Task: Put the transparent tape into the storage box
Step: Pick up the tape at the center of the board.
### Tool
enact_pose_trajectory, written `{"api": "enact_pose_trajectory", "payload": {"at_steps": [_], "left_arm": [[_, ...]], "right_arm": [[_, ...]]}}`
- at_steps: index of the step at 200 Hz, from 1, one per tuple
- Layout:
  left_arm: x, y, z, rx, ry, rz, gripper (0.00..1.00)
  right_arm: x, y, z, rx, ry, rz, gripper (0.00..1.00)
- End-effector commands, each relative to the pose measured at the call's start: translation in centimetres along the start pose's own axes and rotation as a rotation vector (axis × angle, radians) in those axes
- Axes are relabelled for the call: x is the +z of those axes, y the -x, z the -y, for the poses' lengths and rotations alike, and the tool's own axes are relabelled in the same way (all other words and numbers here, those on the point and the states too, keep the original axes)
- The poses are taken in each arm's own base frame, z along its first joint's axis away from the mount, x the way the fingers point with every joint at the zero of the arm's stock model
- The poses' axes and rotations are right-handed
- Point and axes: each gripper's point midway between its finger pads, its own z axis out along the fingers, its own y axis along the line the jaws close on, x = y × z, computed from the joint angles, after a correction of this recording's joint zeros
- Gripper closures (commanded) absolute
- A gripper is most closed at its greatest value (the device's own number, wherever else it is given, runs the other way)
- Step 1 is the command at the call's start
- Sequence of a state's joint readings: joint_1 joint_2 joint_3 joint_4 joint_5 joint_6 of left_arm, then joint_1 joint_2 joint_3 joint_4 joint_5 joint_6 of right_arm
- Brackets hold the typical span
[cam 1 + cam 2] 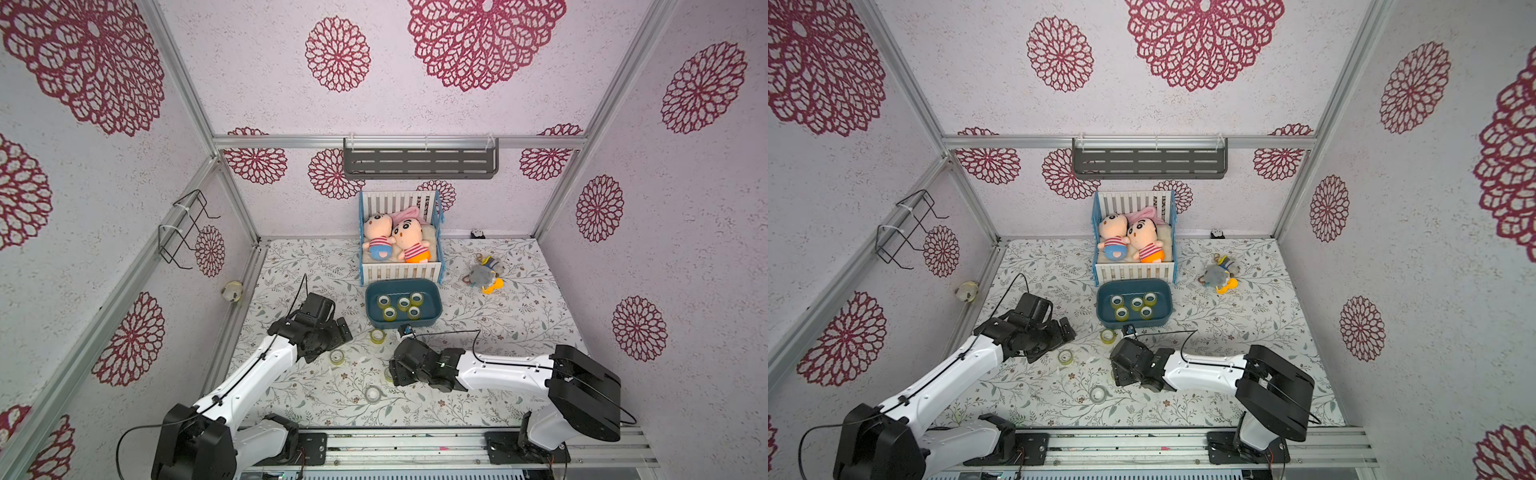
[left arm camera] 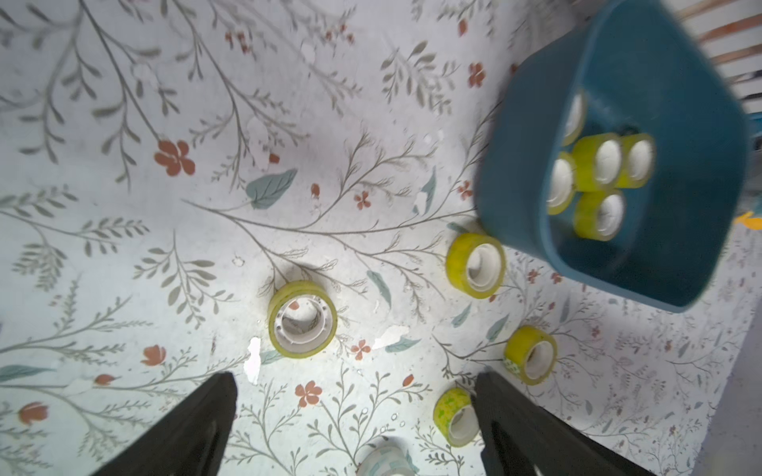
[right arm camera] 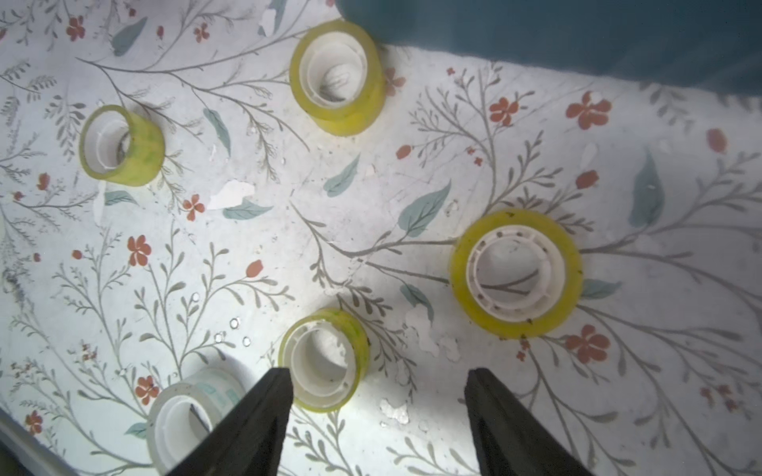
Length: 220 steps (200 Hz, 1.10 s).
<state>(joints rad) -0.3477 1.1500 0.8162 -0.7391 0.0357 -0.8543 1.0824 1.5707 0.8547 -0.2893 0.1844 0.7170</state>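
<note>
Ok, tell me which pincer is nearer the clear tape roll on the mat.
Right. The right pincer hangs just beside the clear tape roll; the left pincer hovers farther off, by a yellow roll.

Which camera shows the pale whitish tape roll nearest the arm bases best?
The top views: in both, the pale whitish tape roll lies whole and uncovered, though small. The right wrist view shows it closer, but a black jaw hides one side. The left wrist view catches only part at the frame edge.
</note>
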Motion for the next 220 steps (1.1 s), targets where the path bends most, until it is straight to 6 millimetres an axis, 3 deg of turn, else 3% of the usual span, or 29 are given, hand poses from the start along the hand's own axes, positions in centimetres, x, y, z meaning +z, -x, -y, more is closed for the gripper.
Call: {"api": "enact_pose_trajectory", "payload": {"at_steps": [1,30,78,120,157,203,220], "left_arm": [[-1.3,1.1,-0.9,0.029,0.009,0.03,0.03],[-1.3,1.2,-2.3,0.006,0.028,0.014,0.03],[-2.5,1.9,-0.8,0.009,-0.032,0.019,0.03],[-2.9,1.9,-1.3,0.044,-0.023,0.037,0.03],[-2.7,1.7,-1.6,0.036,-0.026,0.035,0.03],[-3.1,1.8,-1.3,0.028,-0.033,0.031,0.03],[-3.4,1.6,-0.8,0.008,-0.059,0.023,0.03]], "right_arm": [[0.4,0.6,-1.0,-0.013,0.024,0.004,0.27],[1.4,0.1,0.2,-0.004,-0.051,-0.013,0.28],[2.6,-0.9,1.6,-0.01,-0.124,-0.039,0.29],[3.1,-1.9,1.8,-0.016,-0.158,-0.05,0.36],[2.6,-2.2,1.9,-0.01,-0.187,-0.032,0.69],[-0.1,-0.6,1.5,0.024,-0.172,0.054,1.0],[-1.7,0.2,1.6,0.048,-0.156,0.096,1.0]]}}
